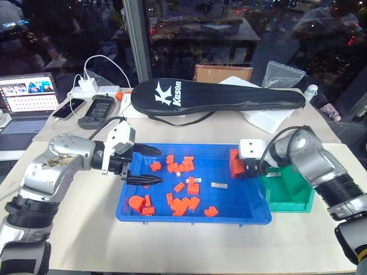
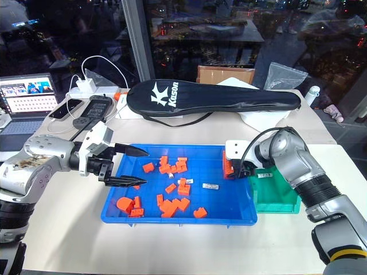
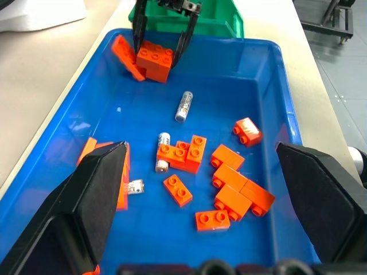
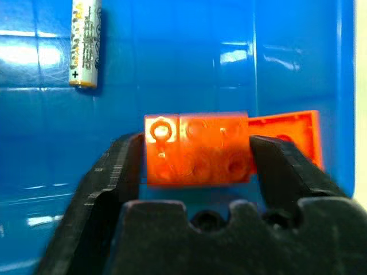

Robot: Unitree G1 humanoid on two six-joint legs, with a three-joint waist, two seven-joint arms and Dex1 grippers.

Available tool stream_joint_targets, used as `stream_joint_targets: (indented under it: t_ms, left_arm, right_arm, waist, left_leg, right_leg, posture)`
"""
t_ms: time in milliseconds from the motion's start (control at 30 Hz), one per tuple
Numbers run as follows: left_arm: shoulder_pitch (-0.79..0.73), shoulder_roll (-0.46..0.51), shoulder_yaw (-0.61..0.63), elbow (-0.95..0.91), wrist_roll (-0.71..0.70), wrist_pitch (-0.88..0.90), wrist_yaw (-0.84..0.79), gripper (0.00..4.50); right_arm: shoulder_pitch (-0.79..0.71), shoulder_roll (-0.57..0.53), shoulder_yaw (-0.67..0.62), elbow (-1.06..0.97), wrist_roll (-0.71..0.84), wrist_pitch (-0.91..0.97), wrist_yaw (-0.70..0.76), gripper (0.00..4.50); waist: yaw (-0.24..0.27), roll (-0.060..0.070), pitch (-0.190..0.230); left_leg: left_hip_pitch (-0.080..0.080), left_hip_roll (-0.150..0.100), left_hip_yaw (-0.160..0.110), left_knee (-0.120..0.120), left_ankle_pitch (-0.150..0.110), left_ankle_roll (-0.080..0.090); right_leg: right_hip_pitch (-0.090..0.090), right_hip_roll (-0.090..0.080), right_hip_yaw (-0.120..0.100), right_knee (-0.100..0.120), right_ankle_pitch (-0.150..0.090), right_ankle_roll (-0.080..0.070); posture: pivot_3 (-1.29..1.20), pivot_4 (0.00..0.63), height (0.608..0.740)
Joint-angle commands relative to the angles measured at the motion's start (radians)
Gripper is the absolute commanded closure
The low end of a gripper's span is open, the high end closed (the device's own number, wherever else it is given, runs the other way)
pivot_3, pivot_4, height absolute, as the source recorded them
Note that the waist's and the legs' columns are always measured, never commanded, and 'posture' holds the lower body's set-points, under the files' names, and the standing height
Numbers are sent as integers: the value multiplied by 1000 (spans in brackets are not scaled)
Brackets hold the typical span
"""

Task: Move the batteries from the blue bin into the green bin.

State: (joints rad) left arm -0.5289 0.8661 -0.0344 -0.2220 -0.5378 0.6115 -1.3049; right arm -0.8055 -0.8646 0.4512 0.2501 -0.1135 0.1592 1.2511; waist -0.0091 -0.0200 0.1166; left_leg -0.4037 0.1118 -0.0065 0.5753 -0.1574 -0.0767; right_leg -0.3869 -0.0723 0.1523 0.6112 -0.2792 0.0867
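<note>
The blue bin [image 1: 195, 218] lies mid-table, strewn with several orange blocks [image 1: 182, 204]. Slim whitish batteries lie on its floor: one [image 3: 183, 106] towards the right end, one [image 3: 163, 152] against a block cluster, one [image 3: 135, 186] further left. The green bin [image 1: 289, 196] stands against the blue bin's right end. My left gripper [image 1: 150, 165] hovers open over the blue bin's left part, holding nothing. My right gripper [image 3: 156, 54] is at the bin's far right end, open, its fingers [image 4: 114, 166] straddling an orange block [image 4: 198, 150] close at both sides; a battery [image 4: 85, 43] lies just beyond.
Behind the bins lie a black racket bag [image 1: 218, 94], a white foam piece [image 1: 264, 117], a cardboard box [image 1: 222, 73] and a plastic bag [image 1: 281, 71]. At the back left are a laptop [image 1: 28, 94], a phone [image 1: 67, 107], a handheld device [image 1: 97, 110] and a power strip [image 1: 92, 89].
</note>
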Motion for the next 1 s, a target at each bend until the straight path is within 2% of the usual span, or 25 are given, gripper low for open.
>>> stream_joint_targets:
  t_ms: [33,233,400,600,800,967,1000]
  left_arm:
    - [1,18,33,-34,-15,-7,7,0]
    - [-5,9,25,-31,-14,-6,9,0]
    - [-11,3,19,-30,-18,-5,5,0]
    - [-13,9,26,-42,-25,6,7,0]
    - [7,16,41,-59,-33,5,22,0]
    - [10,15,38,-64,-34,4,27,0]
    - [10,14,36,-62,-33,3,27,0]
  right_arm:
    - [-37,-23,-73,-79,37,50,61,20]
    - [-27,4,-108,-324,138,251,135,20]
    - [59,74,-73,-465,224,440,120,20]
    - [72,131,1,-331,103,492,-17,20]
    - [98,111,43,-279,42,498,-36,20]
    - [126,100,62,-305,27,498,-24,1364]
    - [128,97,64,-312,23,498,-24,1791]
  waist:
    - [0,0,0]
    - [-3,1,0]
    - [-3,1,0]
    - [3,1,0]
    - [3,1,0]
    - [2,0,0]
    - [2,0,0]
  left_leg:
    - [0,0,0,0,0,0]
    - [1,0,0,0,0,0]
    - [1,0,0,0,0,0]
    - [0,0,0,2,0,0]
    - [0,0,0,1,0,0]
    - [0,0,0,1,0,0]
    - [0,0,0,1,0,0]
  right_leg:
    - [0,0,0,0,0,0]
    - [0,0,0,1,0,0]
    - [0,0,0,1,0,0]
    - [0,1,0,1,0,0]
    - [0,1,0,1,0,0]
    - [0,2,0,1,0,0]
    - [0,1,0,1,0,0]
  posture:
    - [0,150,737]
    - [0,150,737]
    - [0,150,737]
    - [0,150,737]
    - [0,150,737]
    - [0,150,737]
    - [0,150,737]
